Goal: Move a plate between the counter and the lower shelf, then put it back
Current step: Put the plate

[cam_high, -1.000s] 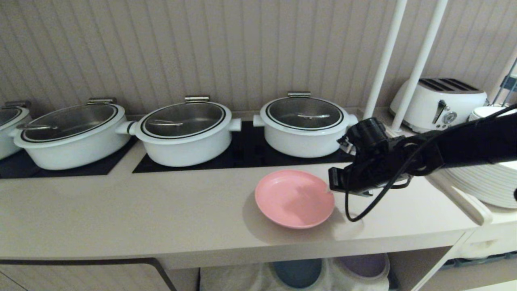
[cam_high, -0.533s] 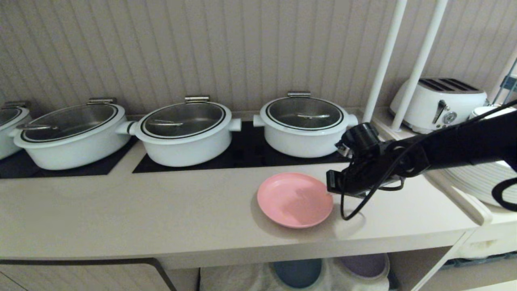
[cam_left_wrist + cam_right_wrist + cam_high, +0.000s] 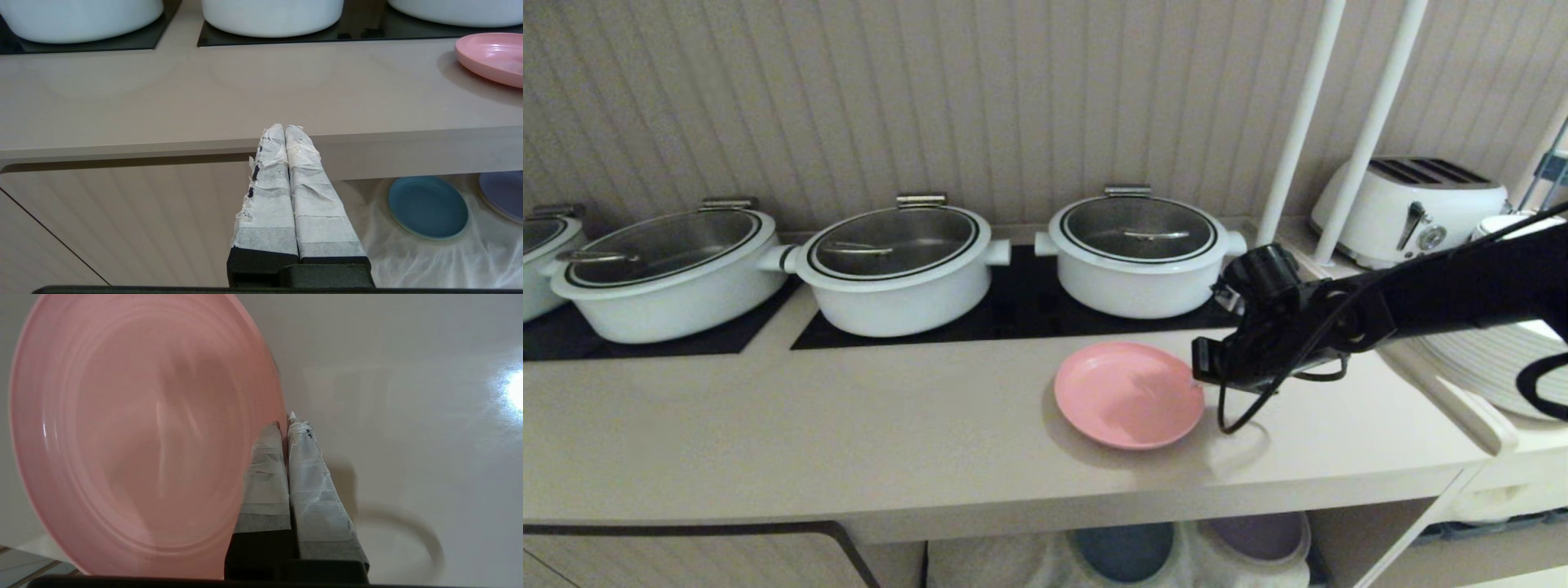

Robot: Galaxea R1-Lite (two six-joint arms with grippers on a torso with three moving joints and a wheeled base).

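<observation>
A: Where is the right gripper (image 3: 1197, 364) working?

B: It is pinching the rim of the plate (image 3: 1129, 394) at the plate's three o'clock edge, fingers (image 3: 265, 465) closed on it. The plate is hovering just over the counter (image 3: 849, 425).

A: Advice?

B: I am guessing it is carrying; keeping it level and clearing the front edge matters.

A: The plate?

B: Round, shallow, matte pink.

A: The left gripper (image 3: 284, 130)?

B: Sitting closed, empty, below the counter edge.

Pink plate (image 3: 1129, 395), seemingly tilted, above counter (image 3: 849, 425)
</observation>
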